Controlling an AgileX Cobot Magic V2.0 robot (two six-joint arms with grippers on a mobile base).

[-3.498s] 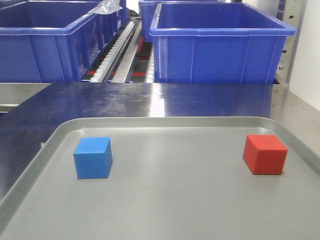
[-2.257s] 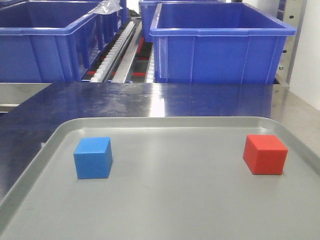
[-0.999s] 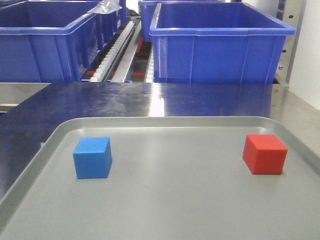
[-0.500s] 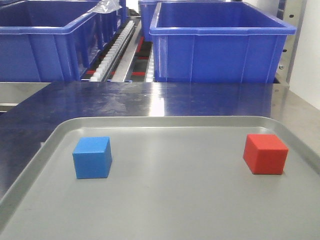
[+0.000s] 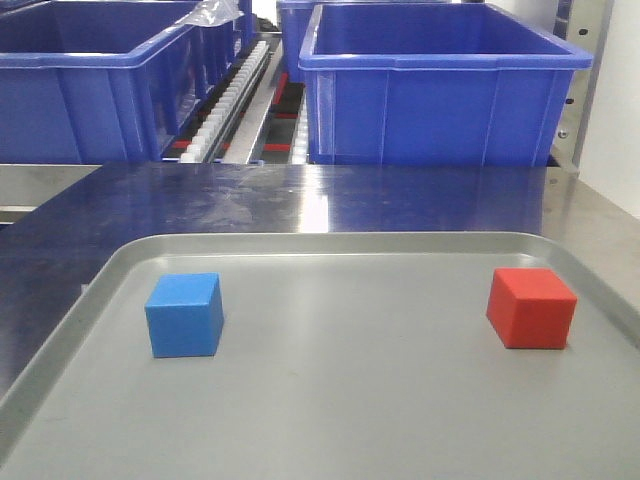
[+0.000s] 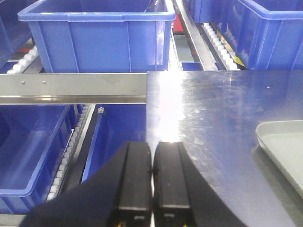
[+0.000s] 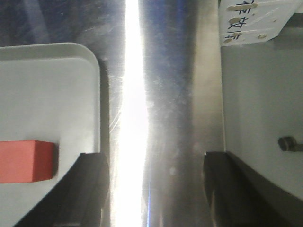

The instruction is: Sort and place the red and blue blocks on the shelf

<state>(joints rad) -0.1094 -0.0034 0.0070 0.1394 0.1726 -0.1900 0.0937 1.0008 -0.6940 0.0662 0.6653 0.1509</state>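
Steel table (image 5: 320, 195) in front of the shelf (image 6: 71, 87), with blue bins (image 5: 440, 90) on the roller tracks behind. Left gripper (image 6: 151, 151): jaws pressed together, nothing between them, above the table's left edge. A lower bin (image 6: 28, 151) sits on the tier beneath it, and only its blue floor shows inside. Right gripper (image 7: 154, 161): jaws spread wide, holding nothing, over bare table just beside the right rim of the tray (image 7: 57, 52). The grey tray sits on the table and holds both blocks, each flat on its floor. Red block (image 5: 531, 308) is near the right rim, close to the right gripper but not between the jaws. Blue block (image 5: 185, 315) is on the left side, well apart from red. Upper bins' insides are mostly hidden; clear film (image 5: 215, 15) shows at the rim of the left one.
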